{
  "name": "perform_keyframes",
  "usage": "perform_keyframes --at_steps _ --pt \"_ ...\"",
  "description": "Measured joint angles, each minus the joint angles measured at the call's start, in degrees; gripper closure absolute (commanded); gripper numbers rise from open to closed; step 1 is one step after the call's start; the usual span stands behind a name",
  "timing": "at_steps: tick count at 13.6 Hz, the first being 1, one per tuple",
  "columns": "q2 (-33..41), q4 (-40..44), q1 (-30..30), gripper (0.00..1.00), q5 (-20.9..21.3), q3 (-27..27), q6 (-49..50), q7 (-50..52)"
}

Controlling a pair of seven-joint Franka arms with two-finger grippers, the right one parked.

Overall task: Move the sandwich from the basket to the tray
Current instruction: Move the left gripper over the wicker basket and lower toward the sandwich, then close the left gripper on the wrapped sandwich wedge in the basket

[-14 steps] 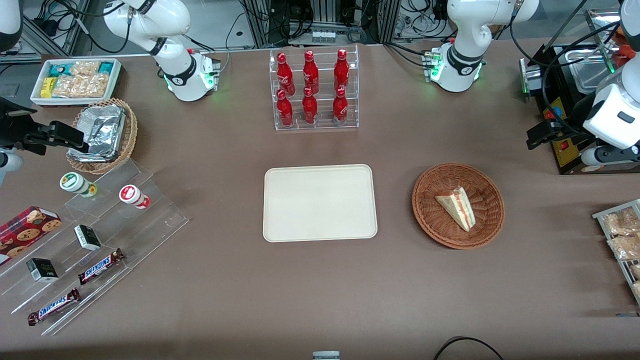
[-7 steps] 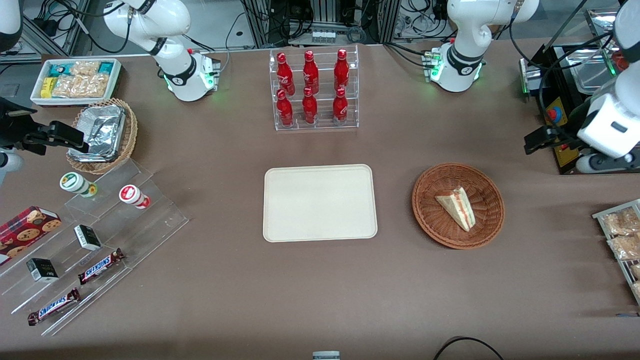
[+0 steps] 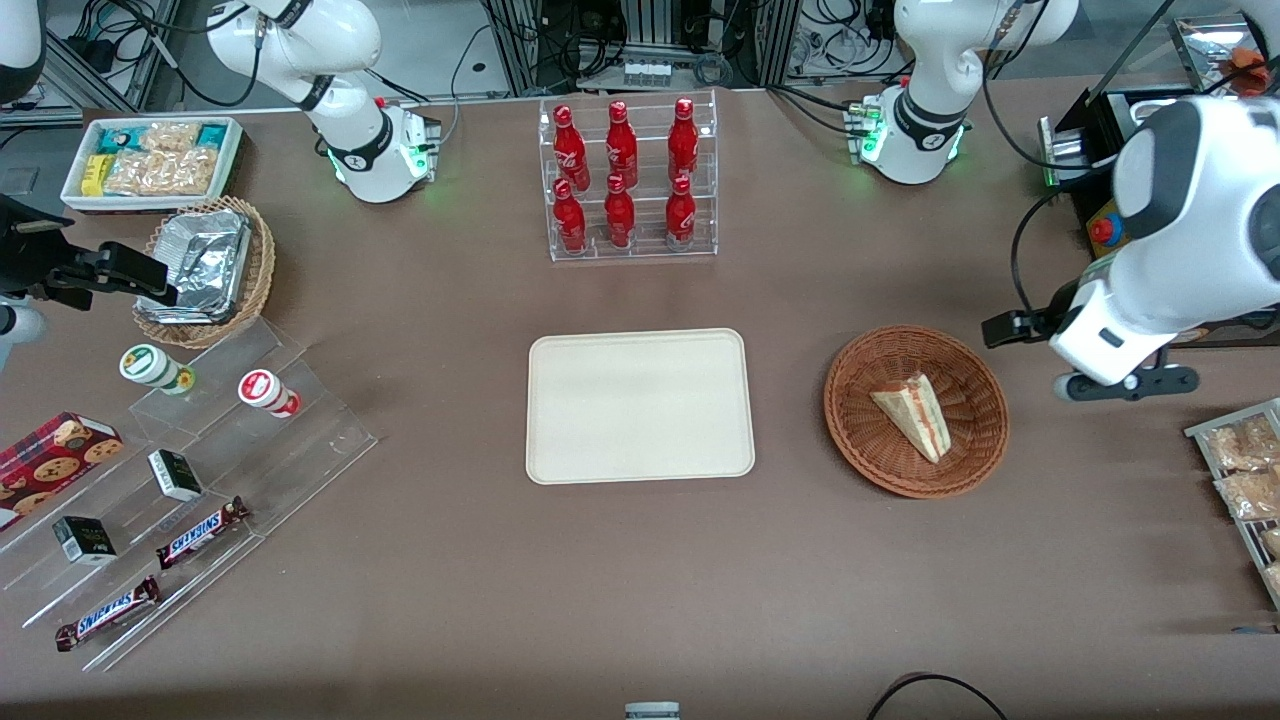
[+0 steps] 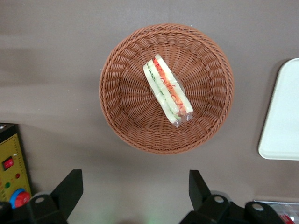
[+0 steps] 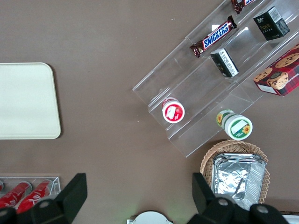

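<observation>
The sandwich [image 3: 915, 415], a clear-wrapped wedge of pale bread with red and green filling, lies in the round reddish-brown wicker basket [image 3: 850, 440]. The cream-white tray [image 3: 640, 405] sits bare beside the basket, toward the parked arm's end. My gripper [image 3: 1125, 385] hangs above the table just outside the basket's rim, toward the working arm's end. In the left wrist view the gripper [image 4: 134, 179] is open over bare table, with the basket [image 4: 121, 107], the sandwich [image 4: 167, 91] and an edge of the tray [image 4: 282, 116] ahead of it.
A clear rack of red bottles [image 3: 630, 180] stands farther from the camera than the tray. A black control box [image 3: 1105, 235] and a wire rack of snack packets [image 3: 1245, 470] flank my arm. A stepped acrylic shelf [image 3: 200, 450] and a foil-lined basket [image 3: 205, 265] lie toward the parked arm's end.
My arm has swung from the control box toward the basket and nearer the camera. The sandwich, basket and tray have not moved.
</observation>
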State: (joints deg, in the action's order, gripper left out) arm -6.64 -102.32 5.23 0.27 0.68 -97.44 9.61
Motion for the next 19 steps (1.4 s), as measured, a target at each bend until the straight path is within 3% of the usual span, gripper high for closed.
perform_keyframes --at_steps 3,5,10,19 --pt "-0.2 -5.3 0.3 0.00 0.0 0.2 -8.2 5.3" --pt "-1.4 -8.4 2.0 0.00 -0.1 0.5 -14.2 14.1" --pt "-6.4 -10.1 4.7 0.00 -0.1 0.8 -22.5 29.9" --pt "-3.7 -23.2 4.6 0.00 -0.5 0.4 -37.3 40.4"
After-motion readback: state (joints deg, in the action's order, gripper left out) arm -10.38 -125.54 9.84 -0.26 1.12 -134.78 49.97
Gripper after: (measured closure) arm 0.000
